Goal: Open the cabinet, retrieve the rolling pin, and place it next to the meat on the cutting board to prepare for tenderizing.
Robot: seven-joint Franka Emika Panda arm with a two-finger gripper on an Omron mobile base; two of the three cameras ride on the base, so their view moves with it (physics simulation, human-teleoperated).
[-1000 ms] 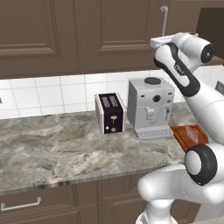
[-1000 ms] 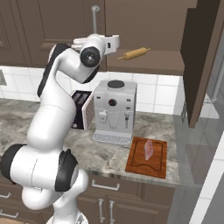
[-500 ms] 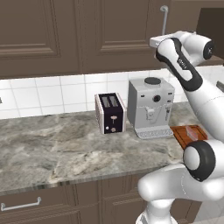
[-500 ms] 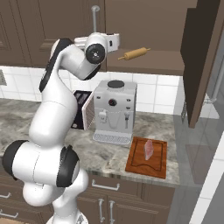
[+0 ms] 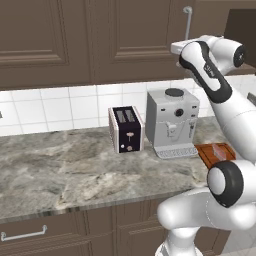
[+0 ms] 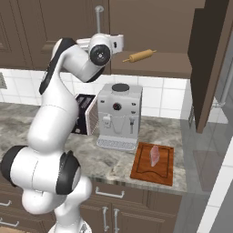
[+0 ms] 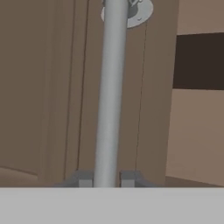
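Note:
The cabinet's left door (image 6: 68, 22) is closed, and my gripper (image 6: 99, 38) is shut on the lower end of its silver bar handle (image 6: 98, 20). In the hand view the handle (image 7: 111, 87) runs up between my gripper's (image 7: 106, 179) two fingertips (image 7: 83, 178). The right door (image 6: 214, 59) stands swung open. The rolling pin (image 6: 139, 55) lies on the shelf inside the open half. On the counter lies the cutting board (image 6: 141, 169) with the pink meat (image 6: 155, 155) on it. From the left the board (image 5: 207, 152) shows behind my arm, with my gripper (image 5: 184, 44) under the handle (image 5: 188, 22).
A grey coffee machine (image 6: 119, 116) stands left of the board, directly below my hand, with a black toaster (image 5: 127, 129) beside it. Marble counter (image 5: 60, 170) stretches to the left. Drawers with short handles (image 6: 109, 193) sit under the counter edge.
My arm's upper links have shifted slightly while the hand stays at the handle. The left door has not moved.

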